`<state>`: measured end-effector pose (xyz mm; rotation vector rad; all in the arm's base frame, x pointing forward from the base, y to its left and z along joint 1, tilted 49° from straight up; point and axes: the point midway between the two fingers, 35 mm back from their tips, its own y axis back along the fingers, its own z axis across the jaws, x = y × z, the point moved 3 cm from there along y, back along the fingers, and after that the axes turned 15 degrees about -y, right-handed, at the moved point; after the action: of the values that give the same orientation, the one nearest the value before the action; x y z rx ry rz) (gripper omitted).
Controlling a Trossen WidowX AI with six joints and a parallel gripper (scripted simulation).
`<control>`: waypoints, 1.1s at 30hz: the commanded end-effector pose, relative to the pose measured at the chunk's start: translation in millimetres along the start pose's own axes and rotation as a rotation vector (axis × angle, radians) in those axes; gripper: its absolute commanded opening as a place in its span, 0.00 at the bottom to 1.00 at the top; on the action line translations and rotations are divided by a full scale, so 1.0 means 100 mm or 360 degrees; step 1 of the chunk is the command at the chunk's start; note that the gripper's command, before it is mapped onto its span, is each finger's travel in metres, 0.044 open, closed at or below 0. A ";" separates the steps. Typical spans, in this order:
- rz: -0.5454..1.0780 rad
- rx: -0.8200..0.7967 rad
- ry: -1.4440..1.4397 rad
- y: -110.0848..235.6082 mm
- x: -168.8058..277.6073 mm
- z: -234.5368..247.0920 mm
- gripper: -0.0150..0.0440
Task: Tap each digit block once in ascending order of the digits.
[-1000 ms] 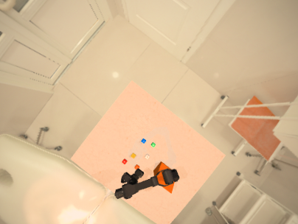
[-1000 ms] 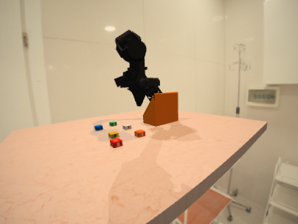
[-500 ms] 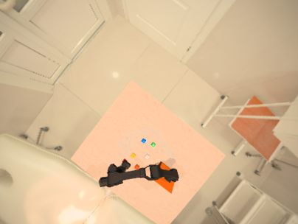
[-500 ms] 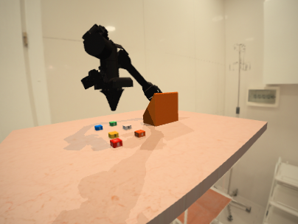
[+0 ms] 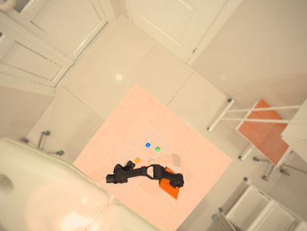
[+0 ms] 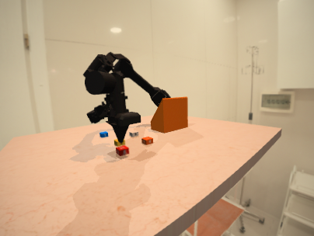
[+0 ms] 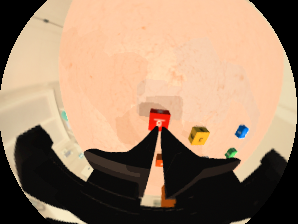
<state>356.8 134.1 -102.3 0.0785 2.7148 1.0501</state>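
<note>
Pink marble-patterned table in a white clinical room, with a black robot arm bent over a cluster of small coloured blocks. The arm rises from beside an orange wedge-shaped block at the far side of the table and folds down so that its gripper points straight at the surface.

Jaws are pressed almost together, forming a narrow point, and nothing is held between them. In the exterior view the tip hangs just above the red block — the block nearest the viewer — and directly in front of the yellow block, partly covering it. In the wrist view the closed fingertips converge just below the red block, which sits at the centre of the picture; whether they touch it cannot be told.

Other blocks lie close by, each apart from the rest: an orange block to the right, a pale grey block behind it, and a blue block further left. A green block shows beside the blue one in the overhead view. Digits on the blocks are too small to read.
</note>
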 end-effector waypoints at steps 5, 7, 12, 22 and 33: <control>-0.0036 -0.0012 0.0010 -0.02 0.00 0.01 0.29; -0.0036 -0.0012 0.0010 -0.05 0.00 0.01 0.29; -0.0036 -0.0011 0.0010 -0.13 -0.01 0.02 0.29; -0.0037 -0.0010 0.0010 -0.26 -0.01 0.01 0.29; -0.0036 -0.0012 0.0010 0.04 0.00 0.01 0.29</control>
<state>355.3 130.3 -107.2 0.0436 2.7255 1.0451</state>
